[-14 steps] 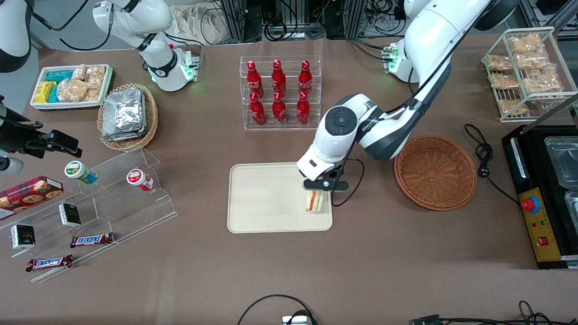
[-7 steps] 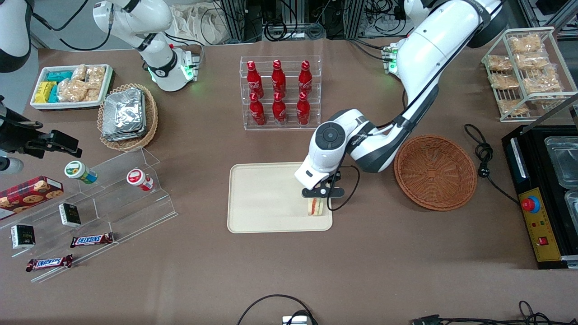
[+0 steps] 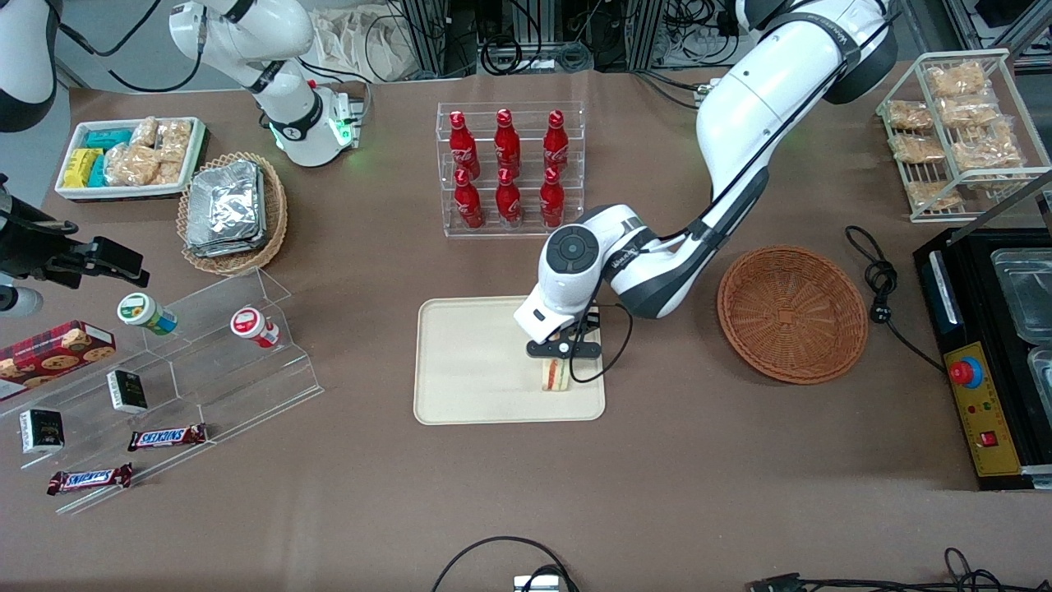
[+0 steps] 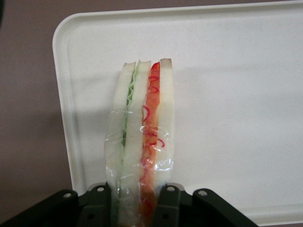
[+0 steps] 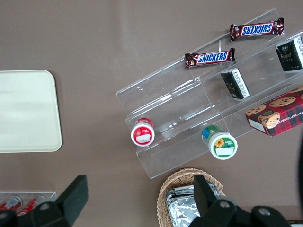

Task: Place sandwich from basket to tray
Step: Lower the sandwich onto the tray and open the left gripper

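Observation:
My gripper (image 3: pixel 556 355) is shut on the sandwich (image 3: pixel 553 376), a wrapped white-bread wedge with red and green filling. It hangs over the cream tray (image 3: pixel 468 362), near the tray's edge closest to the front camera and toward the basket's side. In the left wrist view the sandwich (image 4: pixel 142 137) stands edge-on between the black fingers (image 4: pixel 173 201), with the tray (image 4: pixel 227 94) under it. Whether the sandwich touches the tray surface I cannot tell. The reddish-brown wicker basket (image 3: pixel 792 314) sits beside the tray toward the working arm's end, with nothing in it.
A clear rack of red bottles (image 3: pixel 509 168) stands farther from the front camera than the tray. A tan basket of foil packs (image 3: pixel 232 212) and a clear stepped shelf with snacks (image 3: pixel 189 362) lie toward the parked arm's end. A black machine (image 3: pixel 990 353) and a cable (image 3: pixel 879 284) lie past the basket.
The gripper has lowered the sandwich toward the tray, and slightly away from the basket. The grip stays shut on it.

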`<act>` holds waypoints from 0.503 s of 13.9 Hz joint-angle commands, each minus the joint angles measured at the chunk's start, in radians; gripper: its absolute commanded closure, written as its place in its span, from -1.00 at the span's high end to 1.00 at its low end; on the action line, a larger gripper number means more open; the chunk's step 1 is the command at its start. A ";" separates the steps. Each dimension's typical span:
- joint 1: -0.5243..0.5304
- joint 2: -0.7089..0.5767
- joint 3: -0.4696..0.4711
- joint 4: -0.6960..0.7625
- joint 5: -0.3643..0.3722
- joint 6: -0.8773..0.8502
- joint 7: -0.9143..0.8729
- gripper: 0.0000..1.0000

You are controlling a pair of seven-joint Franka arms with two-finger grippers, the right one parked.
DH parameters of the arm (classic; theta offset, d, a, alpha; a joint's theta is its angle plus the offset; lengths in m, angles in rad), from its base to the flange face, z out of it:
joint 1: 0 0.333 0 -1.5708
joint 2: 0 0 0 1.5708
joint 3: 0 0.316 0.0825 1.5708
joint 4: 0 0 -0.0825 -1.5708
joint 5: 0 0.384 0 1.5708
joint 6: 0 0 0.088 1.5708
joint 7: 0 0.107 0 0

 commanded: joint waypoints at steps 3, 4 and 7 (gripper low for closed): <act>-0.018 0.023 0.011 0.027 0.022 -0.026 -0.006 -0.02; -0.018 0.024 0.011 0.027 0.024 -0.026 -0.007 0.00; -0.018 0.030 0.011 0.026 0.024 -0.027 -0.009 0.15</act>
